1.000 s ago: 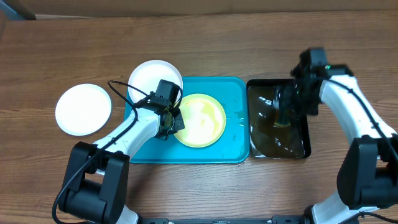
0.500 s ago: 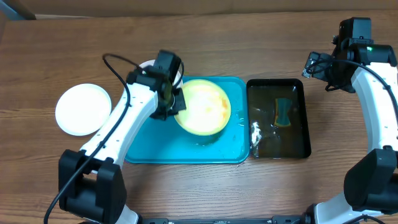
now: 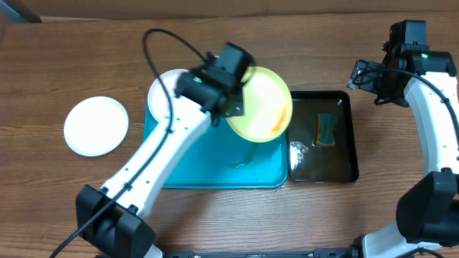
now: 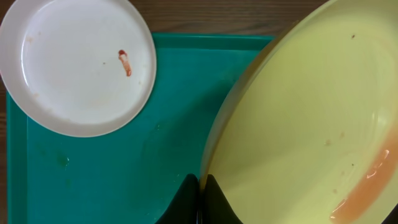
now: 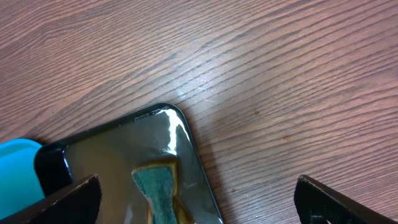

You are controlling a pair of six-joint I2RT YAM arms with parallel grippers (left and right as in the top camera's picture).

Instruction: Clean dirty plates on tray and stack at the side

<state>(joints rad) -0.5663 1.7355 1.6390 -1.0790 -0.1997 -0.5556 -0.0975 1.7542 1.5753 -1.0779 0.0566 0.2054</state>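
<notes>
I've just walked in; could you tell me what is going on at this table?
The left gripper holds the yellow-green plate by its rim, raised above the turquoise tray, close to the black tray with its sponge; the plate shows an orange smear. A smeared white plate sits at the turquoise tray's corner, and a second white plate lies on the table. The right gripper hangs open and empty by the black tray.

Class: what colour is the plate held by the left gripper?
The plate is pale yellow-green with an orange smear; clearest in the left wrist view.
</notes>
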